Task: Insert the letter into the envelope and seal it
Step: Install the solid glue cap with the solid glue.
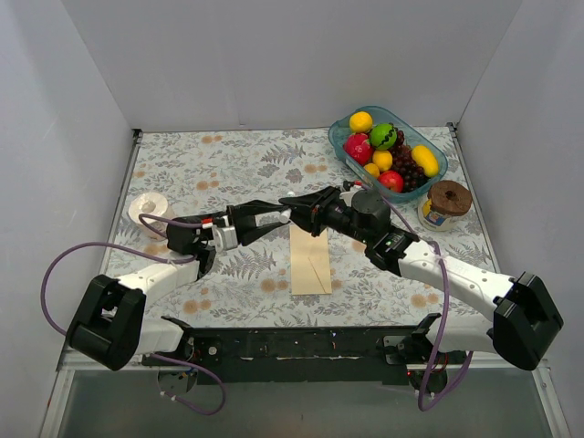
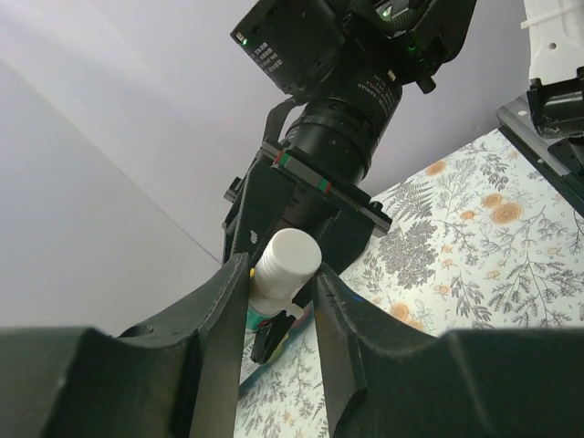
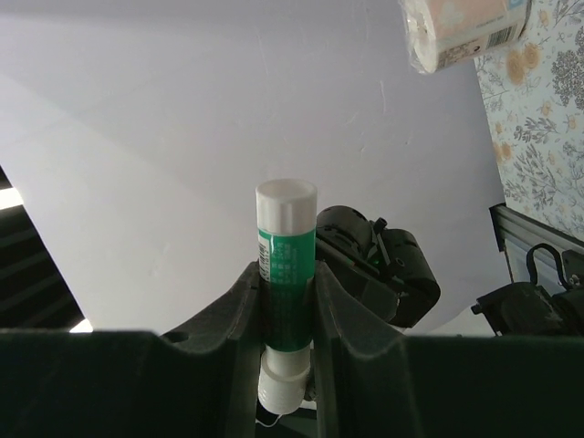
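The pale cream envelope [image 1: 310, 265] lies flat on the floral cloth in mid-table, lengthwise towards me. The letter is hidden. High above the table my two grippers meet tip to tip. My right gripper [image 1: 296, 212] [image 3: 286, 274] is shut on a green glue stick [image 3: 287, 265] that points out past its fingertips, white cap outermost. My left gripper [image 1: 276, 218] [image 2: 281, 274] faces it, jaws parted to either side of the white cap [image 2: 286, 260]. In the right wrist view nothing clamps the cap.
A blue tray [image 1: 436, 157] of toy fruit stands at the back right. A brown-lidded jar [image 1: 445, 203] sits beside it. A roll of toilet paper stands at the left. White walls close in three sides.
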`<state>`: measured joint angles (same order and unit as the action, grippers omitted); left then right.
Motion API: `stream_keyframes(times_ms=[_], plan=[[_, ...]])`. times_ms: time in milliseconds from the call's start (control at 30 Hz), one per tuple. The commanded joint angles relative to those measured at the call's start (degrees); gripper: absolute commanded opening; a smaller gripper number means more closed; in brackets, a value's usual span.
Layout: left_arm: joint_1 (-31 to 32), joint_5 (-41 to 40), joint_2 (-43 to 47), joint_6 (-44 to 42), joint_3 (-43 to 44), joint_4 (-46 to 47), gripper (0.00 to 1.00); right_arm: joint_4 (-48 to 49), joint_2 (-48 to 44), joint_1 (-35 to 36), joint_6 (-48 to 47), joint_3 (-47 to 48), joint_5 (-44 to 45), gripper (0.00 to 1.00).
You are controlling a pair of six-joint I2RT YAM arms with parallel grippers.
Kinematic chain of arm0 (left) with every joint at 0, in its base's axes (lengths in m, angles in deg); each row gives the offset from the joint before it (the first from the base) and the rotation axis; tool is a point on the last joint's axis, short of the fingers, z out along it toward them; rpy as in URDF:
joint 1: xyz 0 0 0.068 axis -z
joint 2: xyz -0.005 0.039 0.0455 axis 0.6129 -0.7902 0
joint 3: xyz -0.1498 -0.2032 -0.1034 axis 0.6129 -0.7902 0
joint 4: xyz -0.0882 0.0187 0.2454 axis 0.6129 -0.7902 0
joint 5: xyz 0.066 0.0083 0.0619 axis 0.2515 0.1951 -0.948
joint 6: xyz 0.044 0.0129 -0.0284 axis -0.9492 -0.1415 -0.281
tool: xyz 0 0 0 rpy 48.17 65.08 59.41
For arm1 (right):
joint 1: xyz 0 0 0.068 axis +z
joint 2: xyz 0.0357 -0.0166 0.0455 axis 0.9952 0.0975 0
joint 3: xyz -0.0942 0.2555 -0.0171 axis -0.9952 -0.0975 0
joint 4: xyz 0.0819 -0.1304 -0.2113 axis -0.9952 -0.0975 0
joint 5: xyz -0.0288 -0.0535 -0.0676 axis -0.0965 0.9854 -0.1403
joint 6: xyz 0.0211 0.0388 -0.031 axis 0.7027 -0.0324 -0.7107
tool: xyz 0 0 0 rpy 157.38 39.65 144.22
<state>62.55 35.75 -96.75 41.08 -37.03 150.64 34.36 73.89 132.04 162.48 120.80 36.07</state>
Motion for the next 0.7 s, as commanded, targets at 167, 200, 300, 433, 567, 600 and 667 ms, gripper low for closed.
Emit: stream_keyframes(times_ms=[167, 200, 300, 433, 567, 600, 667], plan=[[-0.5, 3.5, -3.7, 2.4, -6.0, 25.2, 0.5, 33.0, -8.8, 2.4, 18.6, 5.5, -6.4, 0.01], [-0.5, 3.0, -3.6, 2.4, -6.0, 25.2, 0.57, 33.0, -8.9, 2.4, 18.6, 5.4, -6.4, 0.01], [-0.4, 2.7, -3.6, 2.2, -5.7, 24.2, 0.59, 32.5, -9.1, 2.4, 18.6, 5.0, -6.1, 0.01], [-0.5, 0.5, -3.6, 3.1, -5.3, 24.4, 0.96, 32.5, -9.4, 2.4, 19.0, 4.0, -5.6, 0.01], [-0.5, -4.3, -2.3, 3.9, -5.2, 23.4, 0.98, 32.5, -9.5, 2.4, 19.1, 3.5, -5.4, 0.01], [-0.5, -5.2, -2.2, 3.8, -5.2, 23.3, 0.98, 32.5, -9.4, 2.4, 19.2, 3.2, -5.5, 0.01], [-0.6, -8.5, -1.8, 4.0, -5.2, 23.2, 0.98, 32.5, -9.4, 2.4, 19.3, 3.0, -5.3, 0.01]])
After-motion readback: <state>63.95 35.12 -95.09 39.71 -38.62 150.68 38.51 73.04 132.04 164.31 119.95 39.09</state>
